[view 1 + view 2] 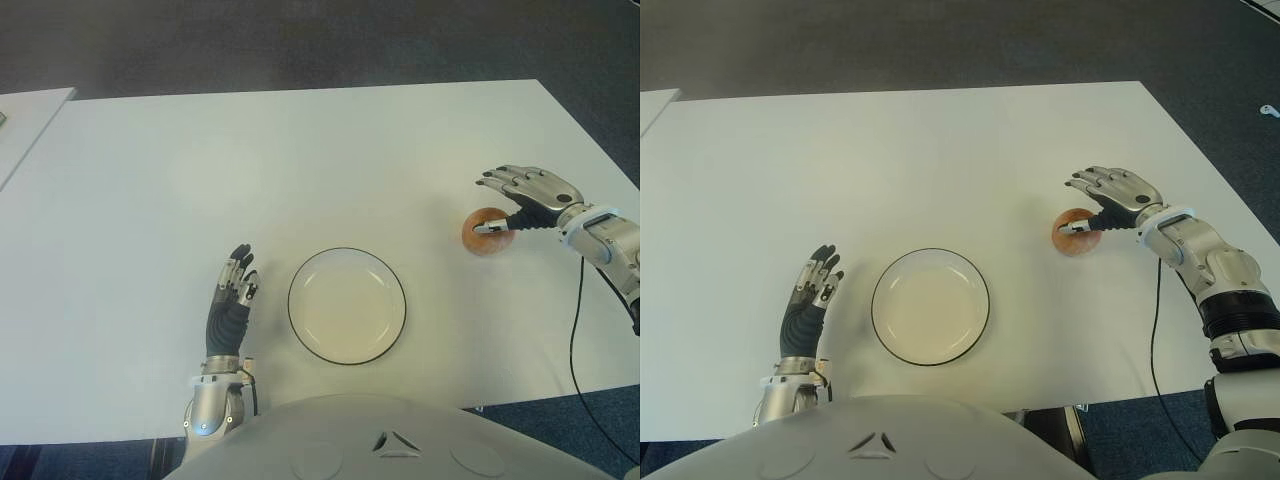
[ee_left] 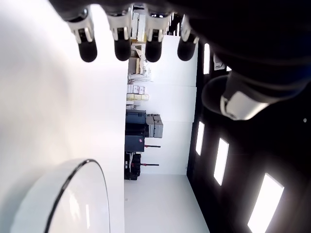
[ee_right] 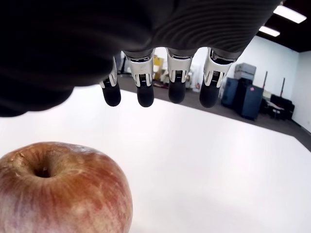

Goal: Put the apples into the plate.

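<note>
The right hand [image 1: 528, 198], fingers spread and holding nothing, hovers over the round red apple [image 1: 487, 233] at the frame's right; the white round plate [image 1: 347, 306] at lower centre waits unfilled, left hand [image 1: 232, 300] relaxed beside it, so nothing is done yet

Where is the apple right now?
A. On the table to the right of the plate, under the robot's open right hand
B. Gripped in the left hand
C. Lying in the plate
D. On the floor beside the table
A: the apple sits on the white table to the right of the empty plate, with the right hand over it, fingers spread and not closed; the left hand holds nothing.
</note>
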